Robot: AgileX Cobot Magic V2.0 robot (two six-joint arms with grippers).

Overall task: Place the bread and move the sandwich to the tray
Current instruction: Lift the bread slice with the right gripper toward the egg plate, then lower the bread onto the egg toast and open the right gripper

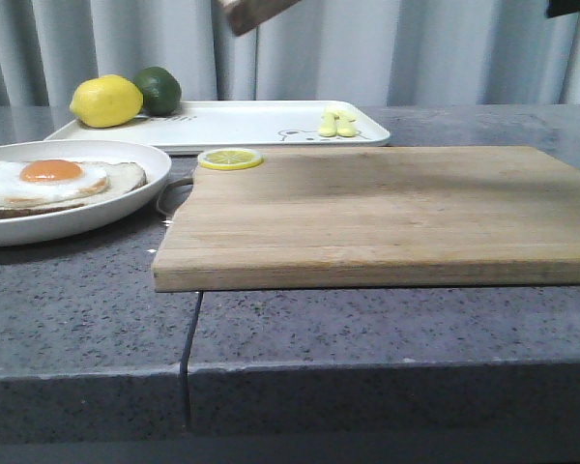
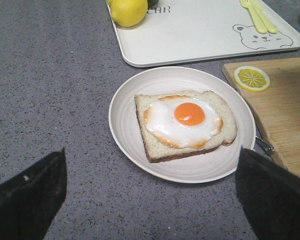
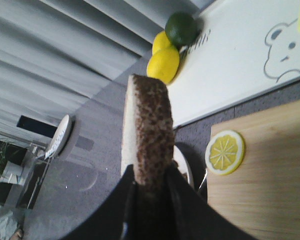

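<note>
While my right hand (image 3: 149, 200) grips the bread (image 3: 146, 130) on edge, high above the desk, the egg toast (image 2: 185, 122) on its plate (image 2: 125, 122) lies below and probably to its left, under my empty, spread left hand (image 2: 150, 195).

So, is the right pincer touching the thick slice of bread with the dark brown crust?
Touching. In the right wrist view the right pincer has both fingers pressed against the crust of the thick bread slice, with no gap.
</note>
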